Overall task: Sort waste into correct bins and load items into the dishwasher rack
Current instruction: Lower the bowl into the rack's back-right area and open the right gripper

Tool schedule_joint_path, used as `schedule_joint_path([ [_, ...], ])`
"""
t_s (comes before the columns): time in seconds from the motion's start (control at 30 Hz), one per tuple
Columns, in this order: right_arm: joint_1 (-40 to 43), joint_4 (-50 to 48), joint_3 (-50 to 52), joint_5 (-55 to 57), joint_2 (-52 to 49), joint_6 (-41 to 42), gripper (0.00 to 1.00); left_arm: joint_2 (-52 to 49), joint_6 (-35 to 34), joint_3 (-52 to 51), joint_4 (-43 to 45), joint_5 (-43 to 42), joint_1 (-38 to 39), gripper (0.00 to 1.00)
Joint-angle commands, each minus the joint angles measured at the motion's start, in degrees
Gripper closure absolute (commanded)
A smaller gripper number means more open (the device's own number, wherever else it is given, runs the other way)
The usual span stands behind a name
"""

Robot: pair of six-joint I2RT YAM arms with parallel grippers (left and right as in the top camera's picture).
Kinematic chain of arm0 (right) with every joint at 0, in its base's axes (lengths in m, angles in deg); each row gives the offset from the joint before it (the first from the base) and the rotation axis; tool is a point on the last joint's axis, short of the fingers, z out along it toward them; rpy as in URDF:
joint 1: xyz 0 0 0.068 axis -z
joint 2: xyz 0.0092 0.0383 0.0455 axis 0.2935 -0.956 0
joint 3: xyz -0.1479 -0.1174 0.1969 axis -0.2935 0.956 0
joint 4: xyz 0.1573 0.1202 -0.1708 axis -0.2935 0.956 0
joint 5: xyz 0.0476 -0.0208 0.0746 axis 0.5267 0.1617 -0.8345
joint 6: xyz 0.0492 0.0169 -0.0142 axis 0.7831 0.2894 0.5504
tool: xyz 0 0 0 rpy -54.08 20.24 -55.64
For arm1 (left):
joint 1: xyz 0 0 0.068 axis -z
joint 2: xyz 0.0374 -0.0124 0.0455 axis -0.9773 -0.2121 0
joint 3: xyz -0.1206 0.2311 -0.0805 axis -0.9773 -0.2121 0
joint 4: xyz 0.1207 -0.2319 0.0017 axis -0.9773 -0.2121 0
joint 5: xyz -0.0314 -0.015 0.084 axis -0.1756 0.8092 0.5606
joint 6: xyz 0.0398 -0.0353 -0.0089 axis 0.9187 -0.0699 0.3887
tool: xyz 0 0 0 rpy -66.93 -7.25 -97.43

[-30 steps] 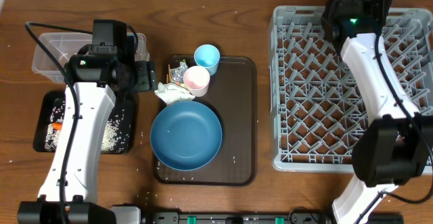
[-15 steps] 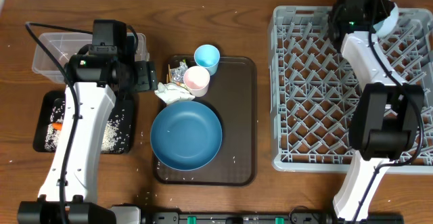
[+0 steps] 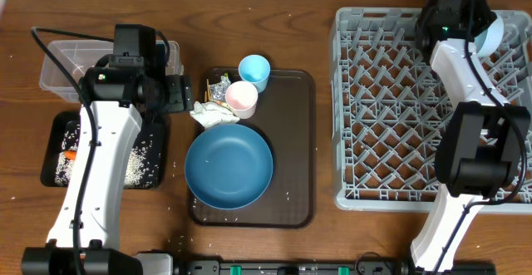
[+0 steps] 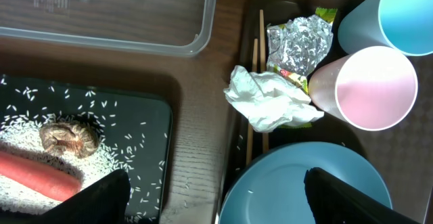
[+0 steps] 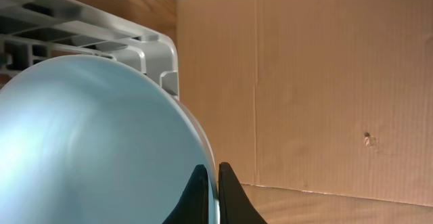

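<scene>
The shallow black tray (image 4: pixel 152 126) lies at the left edge of the worktop (image 3: pixel 324 9). It holds scattered white rice grains (image 4: pixel 27 139), a wrinkled brownish food lump (image 4: pixel 66 136) and a smooth orange carrot (image 4: pixel 34 176) lying flat just beside the lump, its long axis slanting across the tray. Beyond it, toward the far left corner, sits the clear plastic tub (image 4: pixel 108 14), rectangular with rounded corners.

The dark brown serving tray (image 3: pixel 295 142) is mid-worktop. The large dark blue bowl (image 3: pixel 229 165) stands mouth up in its near half. The pink cup (image 3: pixel 242 99) and the light blue cup (image 3: pixel 253 70) stand upright, touching, near the middle of its far edge. Beside them are the crumpled white napkin (image 4: pixel 269 101) and the yellow-green wrapper (image 4: pixel 298 45), its foil side creased and shiny. The thin wooden chopsticks (image 4: pixel 260 61) lie along the tray's left rim, long axis running far to near, partly under the napkin.

The left jaws hang wide apart over the gap between the black tray and the serving tray, holding nothing.

The grey lattice dishwasher rack (image 3: pixel 391 117) fills the right of the worktop. At its far right corner the smaller light blue bowl (image 5: pixel 88 143) is tipped up on edge, not lying flat. The right jaws are together on its thin rim. To the right of the rack stands a cardboard wall (image 5: pixel 304 82).
</scene>
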Motion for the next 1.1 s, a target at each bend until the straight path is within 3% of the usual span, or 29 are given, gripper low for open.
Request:
schedule_joint_path([
  [0.0, -1.03, 1.09, -0.28, -1.46, -0.79, 1.49, 0.99, -0.22, -0.13, 0.24, -0.13, 0.66, -0.24, 0.16],
  [0.5, -5.33, 8.00, -0.26, -5.18, -0.79, 4.48, 0.99, -0.22, -0.13, 0.24, -0.11, 0.66, -0.24, 0.17],
  [0.53, -5.60, 8.17, -0.26, -5.18, -0.79, 4.48, 0.96, -0.22, -0.13, 0.24, -0.11, 0.66, -0.24, 0.17],
  [0.63, -6.82, 9.09, -0.26, -5.18, -0.79, 4.48, 0.58, -0.22, -0.13, 0.24, -0.11, 0.66, -0.24, 0.16],
  [0.7, -7.82, 9.53, -0.26, -5.18, -0.79, 4.48, 0.43, -0.22, -0.13, 0.24, -0.11, 0.66, -0.24, 0.17],
  [0.9, -11.15, 9.46, -0.26, -5.46, -0.79, 6.88, 0.33, -0.22, -0.13, 0.24, -0.11, 0.66, -0.24, 0.17],
  [1.07, -14.16, 9.33, -0.26, -7.61, -0.79, 8.44, 0.32, -0.22, -0.13, 0.24, -0.11, 0.66, -0.24, 0.16],
])
